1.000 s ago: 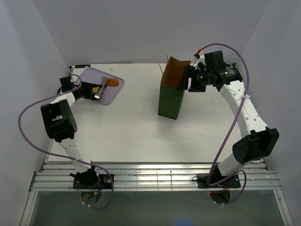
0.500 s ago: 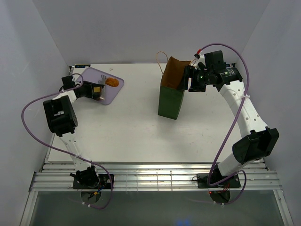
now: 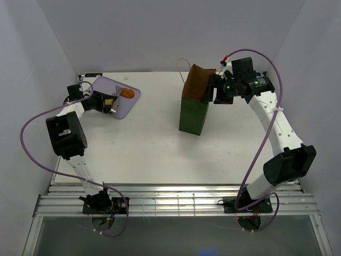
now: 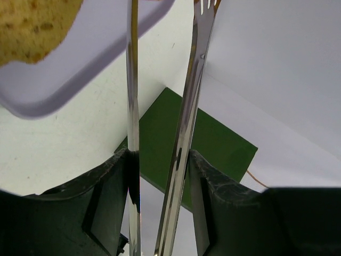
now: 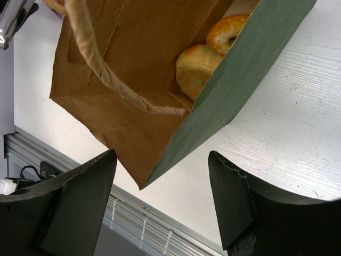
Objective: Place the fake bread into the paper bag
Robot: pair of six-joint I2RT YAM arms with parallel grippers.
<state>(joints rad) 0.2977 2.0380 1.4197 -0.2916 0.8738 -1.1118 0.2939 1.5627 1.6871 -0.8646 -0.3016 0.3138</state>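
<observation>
Two pieces of fake bread (image 3: 127,93), one orange-brown and one yellowish, lie on the lilac tray (image 3: 104,85) at the far left; in the left wrist view the yellowish one sits at the top left on the tray (image 4: 80,64). My left gripper (image 3: 105,101) (image 4: 160,154) holds metal tongs (image 4: 186,101), whose tips stand apart beside the orange-brown piece. The dark green paper bag (image 3: 193,112) (image 4: 208,144) stands upright mid-table. Inside it (image 5: 133,53) lie a ring doughnut (image 5: 226,32) and a bun (image 5: 194,66). My right gripper (image 3: 216,88) (image 5: 161,153) is open at the bag's right rim, gripping nothing.
A tan string handle (image 3: 184,66) sticks up behind the bag. Metal rails (image 3: 176,200) run along the near table edge. White walls close in the back and both sides. Purple cables (image 3: 32,125) loop off both arms.
The left arm has swung its wrist and turned the tongs slightly beside the bread. The right arm and the bag have not moved.
</observation>
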